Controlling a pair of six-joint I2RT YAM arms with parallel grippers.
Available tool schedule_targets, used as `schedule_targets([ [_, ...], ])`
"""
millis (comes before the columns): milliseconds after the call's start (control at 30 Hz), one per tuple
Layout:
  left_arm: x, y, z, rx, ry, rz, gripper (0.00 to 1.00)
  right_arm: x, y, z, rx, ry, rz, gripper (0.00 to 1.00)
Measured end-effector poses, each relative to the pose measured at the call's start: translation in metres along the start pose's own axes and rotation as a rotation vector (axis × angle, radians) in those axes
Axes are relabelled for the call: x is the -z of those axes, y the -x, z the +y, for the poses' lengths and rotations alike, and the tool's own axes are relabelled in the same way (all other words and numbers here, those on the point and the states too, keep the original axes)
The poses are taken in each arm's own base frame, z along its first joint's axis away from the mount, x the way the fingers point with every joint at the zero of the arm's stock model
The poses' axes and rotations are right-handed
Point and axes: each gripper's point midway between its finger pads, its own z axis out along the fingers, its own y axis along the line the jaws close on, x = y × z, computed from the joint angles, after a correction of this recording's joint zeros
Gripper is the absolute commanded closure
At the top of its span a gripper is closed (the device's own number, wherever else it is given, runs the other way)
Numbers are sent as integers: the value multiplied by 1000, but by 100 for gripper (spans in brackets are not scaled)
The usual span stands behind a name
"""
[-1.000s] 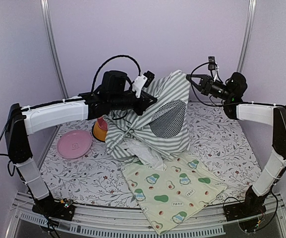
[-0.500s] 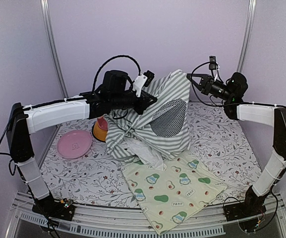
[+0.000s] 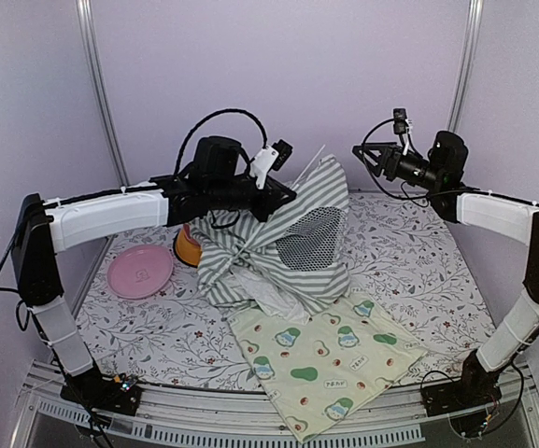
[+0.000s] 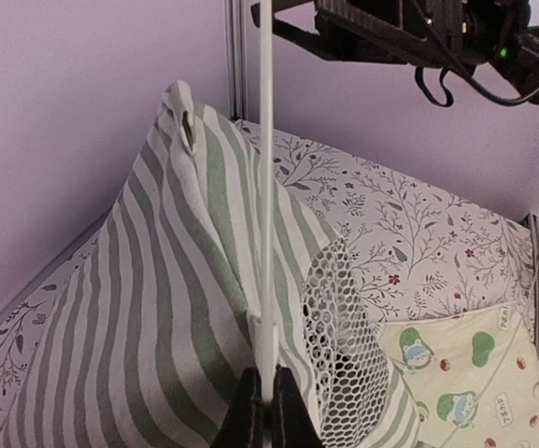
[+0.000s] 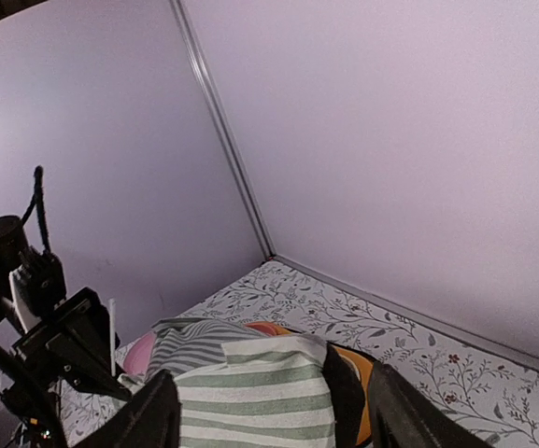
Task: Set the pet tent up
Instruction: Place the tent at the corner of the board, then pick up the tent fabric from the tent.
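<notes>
The pet tent (image 3: 288, 238) is a slumped heap of sage-green and white striped fabric mid-table, its round mesh window (image 3: 306, 238) facing front. My left gripper (image 3: 286, 194) is shut on a thin white pole (image 3: 311, 163) that pokes up past the tent's peak. The left wrist view shows the fingers (image 4: 250, 411) pinching that pole (image 4: 265, 187) against the striped fabric (image 4: 157, 308), next to the mesh (image 4: 353, 345). My right gripper (image 3: 361, 157) hangs open to the right of the peak, apart from it. In the right wrist view the fabric (image 5: 250, 392) lies beyond its spread jaws (image 5: 271, 378).
A pale yellow avocado-print mat (image 3: 330, 359) lies in front of the tent. An orange bowl (image 3: 189, 245) and a pink plate (image 3: 140, 271) sit to the left, under the left arm. Lilac walls with metal posts close the back and sides.
The right gripper has opened and let go of the tent's top corner, then drawn back slightly. The tent has sagged down and to the left, and the pole tip now shows above it.
</notes>
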Motion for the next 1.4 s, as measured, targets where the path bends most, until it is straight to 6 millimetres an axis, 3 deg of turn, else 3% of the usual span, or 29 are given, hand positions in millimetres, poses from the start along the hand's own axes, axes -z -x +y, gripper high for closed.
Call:
schedule_targets([
  [33,0,-3,-2,0,-10,4,100,2,-1,-1,12,-29,9,1],
  [67,0,-6,-4,0,-24,9,100,4,-1,-1,26,-67,14,1],
  [233,-3,-26,-15,7,-84,25,100,12,-29,1,27,-169,74,1],
  [367,-4,-41,-23,12,-118,38,100,9,-62,-20,-44,-219,142,1],
  [500,-3,-50,-28,20,-143,52,100,1,-84,-33,-130,-225,189,8],
  [700,-2,-48,-31,18,-158,43,100,-11,-77,-18,-147,-148,188,21],
  [800,-2,-49,-32,18,-161,45,100,-18,-73,-12,-136,-103,186,32],
  [967,-2,-49,-32,18,-162,44,100,-27,-87,-12,-157,-42,227,42],
  [1167,-2,-49,-31,17,-154,46,100,-26,-95,-10,-158,-20,256,96],
  [1200,-2,-50,-30,17,-150,48,100,-26,-96,-10,-158,-19,258,100],
  [1400,-2,-52,-25,20,-118,60,100,-25,-96,-9,-163,-17,262,100],
])
